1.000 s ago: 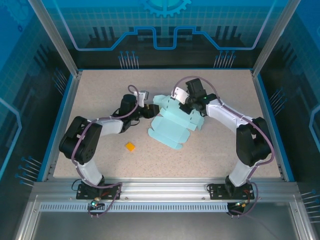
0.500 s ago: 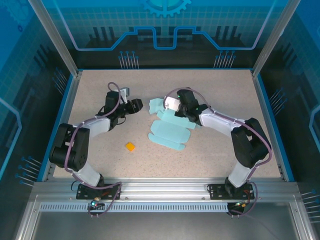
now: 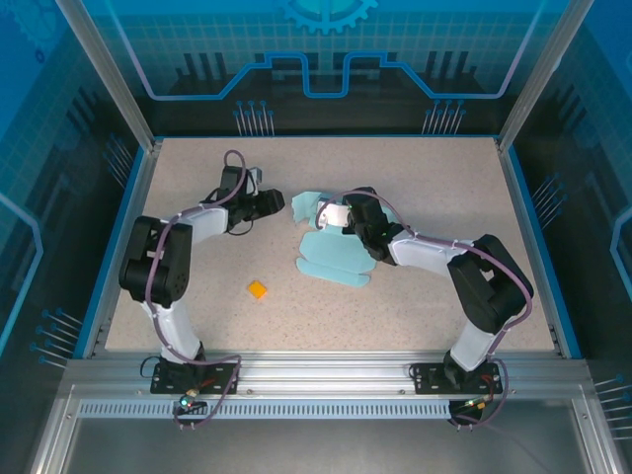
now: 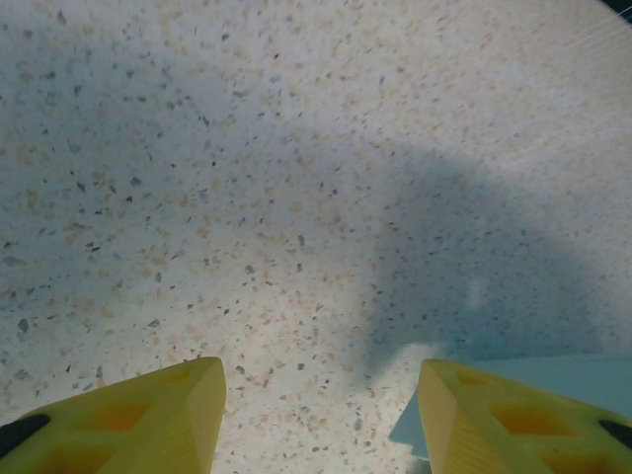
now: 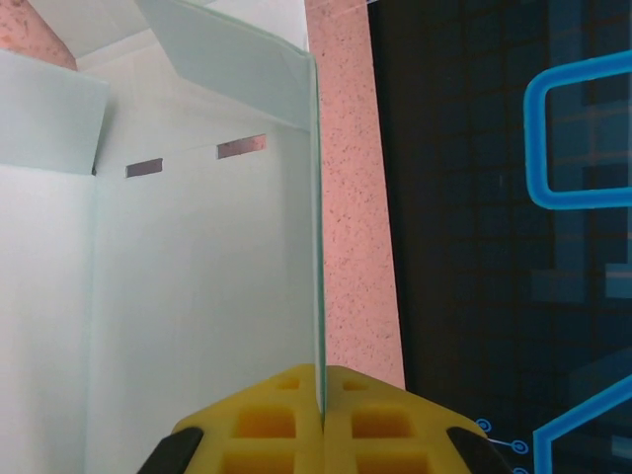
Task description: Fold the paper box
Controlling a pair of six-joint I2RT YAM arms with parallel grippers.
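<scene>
One box (image 5: 197,296) wall's pinched in the right pincer (image 5: 321,380); spread left pincer (image 4: 318,385) should press the corner beside it, gently.

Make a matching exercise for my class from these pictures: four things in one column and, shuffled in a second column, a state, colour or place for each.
Column one
1. left tool
2. right tool
3. paper box
4. orange square

Column two
A. pale blue, partly folded
B. shut on a thin card edge
C. open, gripping nothing
D. lying alone on the table, nearer the left arm

Pairs: 1-C, 2-B, 3-A, 4-D
</scene>
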